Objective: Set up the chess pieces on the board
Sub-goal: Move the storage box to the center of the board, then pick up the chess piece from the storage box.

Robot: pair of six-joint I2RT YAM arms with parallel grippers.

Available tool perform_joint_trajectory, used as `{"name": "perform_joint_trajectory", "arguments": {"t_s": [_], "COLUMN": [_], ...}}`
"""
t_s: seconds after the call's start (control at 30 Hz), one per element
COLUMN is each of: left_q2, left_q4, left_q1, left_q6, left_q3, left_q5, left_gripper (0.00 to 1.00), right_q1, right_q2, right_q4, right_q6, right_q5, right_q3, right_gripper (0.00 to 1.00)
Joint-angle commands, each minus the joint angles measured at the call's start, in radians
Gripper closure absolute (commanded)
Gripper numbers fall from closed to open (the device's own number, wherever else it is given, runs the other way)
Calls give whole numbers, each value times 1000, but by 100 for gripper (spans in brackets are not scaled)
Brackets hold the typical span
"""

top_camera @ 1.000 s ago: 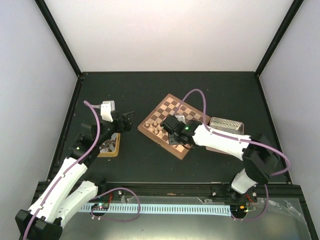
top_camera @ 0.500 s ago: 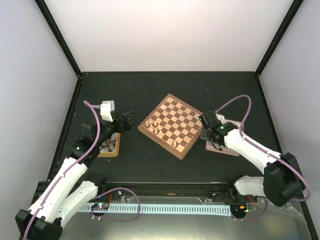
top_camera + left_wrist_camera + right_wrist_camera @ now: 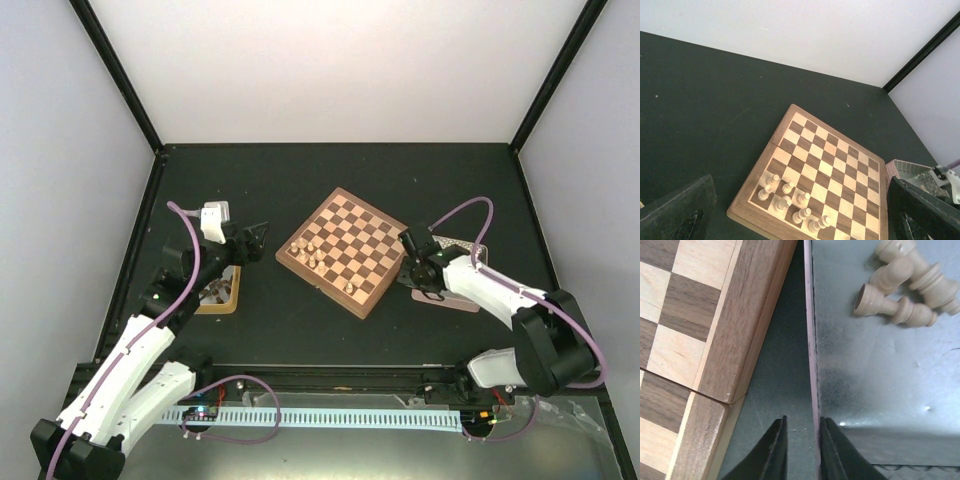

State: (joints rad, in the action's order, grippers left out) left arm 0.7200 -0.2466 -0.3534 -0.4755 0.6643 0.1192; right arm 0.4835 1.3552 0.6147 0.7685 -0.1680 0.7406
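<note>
Two left fingers point(image 3: 675, 210) wide apart, mostly cut off; right fingers point(image 3: 774, 452) narrowly astride the tray rim point(image 3: 809, 315), perhaps pinching it.

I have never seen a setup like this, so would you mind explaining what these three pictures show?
These are two white robot arms bolted at the near edge of a dark table, setting up a chess game. The overhead picture looks down from behind them. The other two come from a camera on each wrist. In the middle lies the chessboard, with a few pale pieces standing along one edge. The left hand hangs wide open and empty near a yellow-wood tray. The right hand, its fingers only a narrow gap apart, holds nothing. It sits over the rim of a grey tray, where more pale pieces lie on their sides.
</note>
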Motion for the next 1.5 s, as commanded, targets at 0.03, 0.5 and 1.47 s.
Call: {"name": "perform_joint_trajectory", "arguments": {"t_s": [0.03,0.5,1.47], "left_q2": [-11,-10,-1], "left_q4": [-7,-14,-5], "left_q1": [7,7,7], "left_q6": [7,14,25], "left_q3": [5,-2,3], "left_q5": [-23,-35,-28], "left_gripper": [4,5,4], "right_q1": [-5,-3,-49], "right_q2": [16,76,-250], "right_q4": [-72,-208,150], "right_q6": [50,145,204], "right_q5": [94,253,-182], "right_q3": [0,50,-122], "right_gripper": [83,79,74]}}
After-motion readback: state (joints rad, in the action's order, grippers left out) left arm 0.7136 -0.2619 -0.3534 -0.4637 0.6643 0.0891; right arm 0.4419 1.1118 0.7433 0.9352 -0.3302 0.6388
